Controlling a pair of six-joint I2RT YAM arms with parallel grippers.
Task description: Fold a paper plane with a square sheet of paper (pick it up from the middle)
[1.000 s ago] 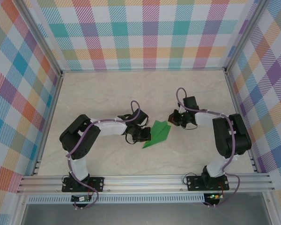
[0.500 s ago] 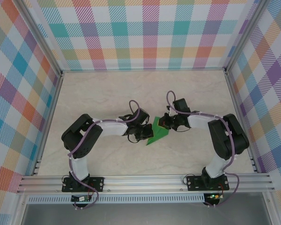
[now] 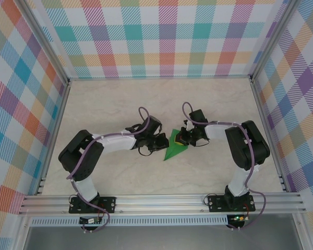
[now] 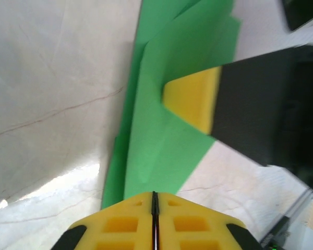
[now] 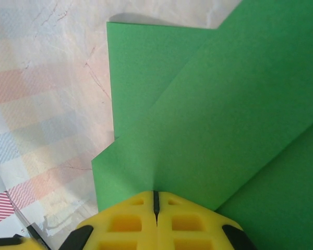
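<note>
The green paper (image 3: 172, 150), folded into layered angular flaps, lies near the middle of the table between both grippers. My left gripper (image 3: 163, 141) comes at it from the left. In the left wrist view its jaws (image 4: 154, 195) are pressed together at the paper's (image 4: 167, 140) near edge, which runs in under the tips. My right gripper (image 3: 181, 138) is shut and its tips rest on the paper from the right. The right wrist view has its shut jaws (image 5: 155, 195) against the green surface (image 5: 214, 120). One of its yellow fingertips (image 4: 193, 99) sits on the paper.
The pale marble-patterned table (image 3: 115, 104) has checkered walls on three sides. An aluminium rail (image 3: 161, 200) runs along the near edge, by the arm bases. Open room lies behind and to both sides of the paper.
The right gripper has swung left, still shut, from beside the paper onto its right part. The left gripper has shifted up and slightly right, and the paper now looks shorter and steeper.
</note>
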